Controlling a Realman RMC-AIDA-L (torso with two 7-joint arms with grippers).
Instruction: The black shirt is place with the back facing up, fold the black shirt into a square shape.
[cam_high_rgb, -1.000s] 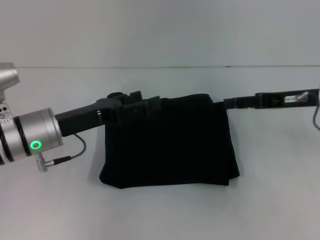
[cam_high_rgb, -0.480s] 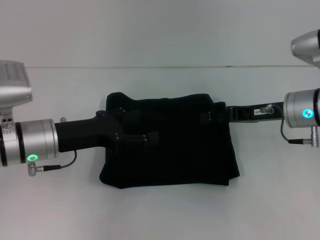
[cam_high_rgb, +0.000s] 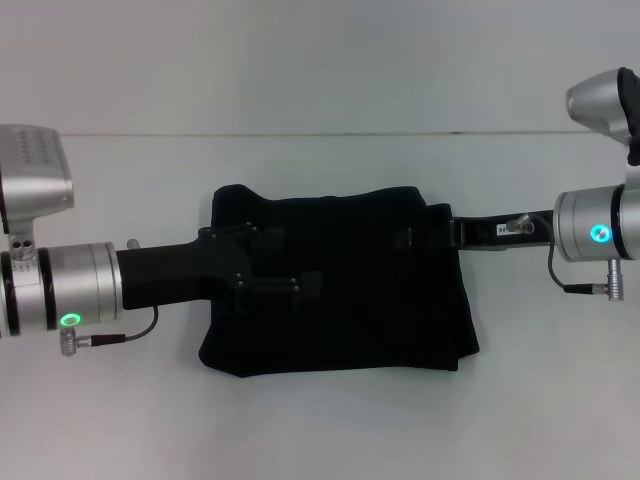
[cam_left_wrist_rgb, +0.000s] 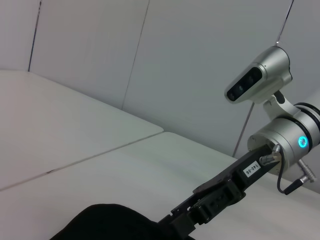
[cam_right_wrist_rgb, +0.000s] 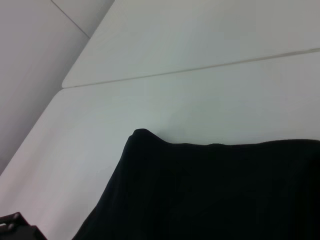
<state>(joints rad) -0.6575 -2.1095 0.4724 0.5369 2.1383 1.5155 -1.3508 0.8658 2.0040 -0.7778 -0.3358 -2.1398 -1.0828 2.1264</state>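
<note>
The black shirt lies folded into a squarish block in the middle of the white table. It also fills the lower part of the right wrist view and shows as a dark mound in the left wrist view. My left gripper hovers over the shirt's left part, open, its two black fingers spread apart. My right gripper reaches in from the right to the shirt's far right edge. In the left wrist view the right gripper meets the cloth's edge.
The white table stretches around the shirt on all sides. A pale wall rises behind the table's far edge. Both arms' silver wrists with green and blue lights sit at the left and right.
My left gripper has moved nearer over the cloth. The right wrist has come into view; its gripper stays at the edge.
</note>
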